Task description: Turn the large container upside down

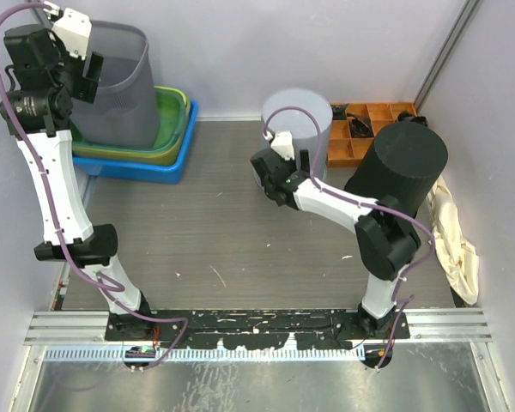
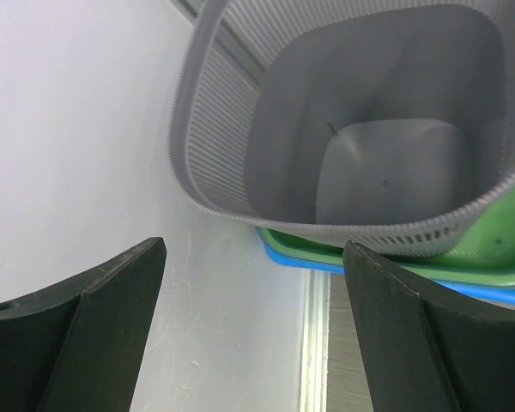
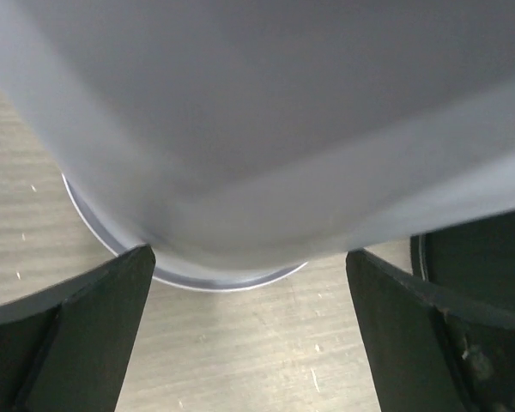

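1. Plainly, the grey ribbed basket (image 1: 120, 86) is the likeliest "large container". It stands mouth up inside a green tray (image 1: 173, 116) stacked in a blue tray (image 1: 176, 159), at the far left corner of the tabletop.
2. The left gripper (image 1: 90, 75) hangs just beside the basket's near-left rim, its jaws apart and holding nothing.
3. From the left wrist, the basket lies ahead of and below the fingers (image 2: 103, 309). Its long axis runs roughly vertical, and the rim sits beyond the fingertips, not between them.
4. The left arm is far nearer, so the grasp looks like its job: one finger inside the rim and one outside.
5. The right gripper (image 3: 249, 257) is spread wide and empty. It faces a pale grey round bin (image 1: 296, 116) near the far edge's middle, well apart from the basket.
6. A black cylinder (image 1: 399, 167) stands closed end up by the right edge.
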Controlling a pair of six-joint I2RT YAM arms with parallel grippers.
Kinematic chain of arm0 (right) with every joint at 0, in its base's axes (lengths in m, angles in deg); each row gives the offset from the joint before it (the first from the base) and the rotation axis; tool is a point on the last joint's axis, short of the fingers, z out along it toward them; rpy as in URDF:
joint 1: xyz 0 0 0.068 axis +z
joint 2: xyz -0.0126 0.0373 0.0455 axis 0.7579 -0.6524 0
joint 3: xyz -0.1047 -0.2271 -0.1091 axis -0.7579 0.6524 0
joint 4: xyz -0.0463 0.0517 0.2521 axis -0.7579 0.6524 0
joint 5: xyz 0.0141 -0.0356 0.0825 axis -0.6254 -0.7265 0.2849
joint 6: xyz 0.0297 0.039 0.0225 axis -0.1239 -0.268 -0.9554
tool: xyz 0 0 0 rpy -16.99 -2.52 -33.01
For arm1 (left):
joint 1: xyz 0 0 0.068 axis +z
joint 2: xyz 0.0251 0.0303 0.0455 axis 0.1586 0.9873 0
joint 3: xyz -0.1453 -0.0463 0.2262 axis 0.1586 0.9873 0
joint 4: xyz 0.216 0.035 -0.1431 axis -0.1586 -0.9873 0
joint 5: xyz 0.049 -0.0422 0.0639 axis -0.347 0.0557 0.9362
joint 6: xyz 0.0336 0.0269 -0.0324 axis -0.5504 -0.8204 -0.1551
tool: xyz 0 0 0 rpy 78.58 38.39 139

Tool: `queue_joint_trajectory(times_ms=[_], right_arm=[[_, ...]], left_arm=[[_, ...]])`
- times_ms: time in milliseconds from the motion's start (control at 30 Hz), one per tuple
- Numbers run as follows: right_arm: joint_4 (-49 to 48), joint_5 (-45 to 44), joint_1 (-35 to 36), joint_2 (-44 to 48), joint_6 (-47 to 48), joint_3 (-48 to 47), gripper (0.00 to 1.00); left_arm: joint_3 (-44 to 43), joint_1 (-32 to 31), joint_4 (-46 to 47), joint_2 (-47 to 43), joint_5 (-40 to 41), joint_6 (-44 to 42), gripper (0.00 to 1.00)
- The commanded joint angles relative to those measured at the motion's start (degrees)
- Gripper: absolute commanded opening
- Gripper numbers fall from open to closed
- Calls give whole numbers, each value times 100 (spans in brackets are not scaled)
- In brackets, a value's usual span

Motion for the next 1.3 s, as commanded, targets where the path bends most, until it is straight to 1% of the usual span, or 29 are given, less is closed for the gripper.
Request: queue_joint_trajectory(times_ms=[0,100,200,300,400,467,533,600,667,767,967,1067,1133,1200,1267], right_arm=[[-566,642,-383,-789,562,-814,100],[-600,997,-472,-1309,696,-1353,100],[-625,1182,-557,-1658,738,-1775,100],[-571,1144,-695,-1990,711,-2096,100],[-313,1110,-827,-2198,640,-2409,100],[-238,1305,-838,-2112,648,-2403,100],[-259,1720,-831,-1819,615,-2154,100],[-291,2410,-831,-1410,558,-1819,100],[-305,3076,-821,-928,495,-1452,100],[-321,3651,-707,-150,444,-913,100],[-93,4030,-464,1268,426,-280,100],[61,4111,-442,1743,365,-128,100],[256,4171,-437,1996,259,-106,100],[308,4333,-420,2323,98,32,100],[309,4398,-402,2641,-10,237,100]], left_arm=[[176,103,-6,-410,-938,-241,90],[383,116,101,-527,-1184,-290,93],[163,116,-8,-397,-1168,-348,94],[14,116,-202,-209,-1258,-433,96],[43,116,-177,-123,-1338,-492,97],[120,123,-135,-105,-1593,-558,99],[236,125,-143,-145,-2026,-648,99],[288,126,-165,-154,-2443,-763,99],[272,120,-202,-103,-2720,-896,99],[110,117,-344,97,-2991,-1083,99],[-71,117,-179,537,-3170,-1013,99],[-379,104,-243,831,-3204,-953,99],[-353,91,-166,912,-3177,-956,99],[-318,77,-76,966,-3128,-971,97],[-352,43,-68,1012,-3085,-1002,89]])
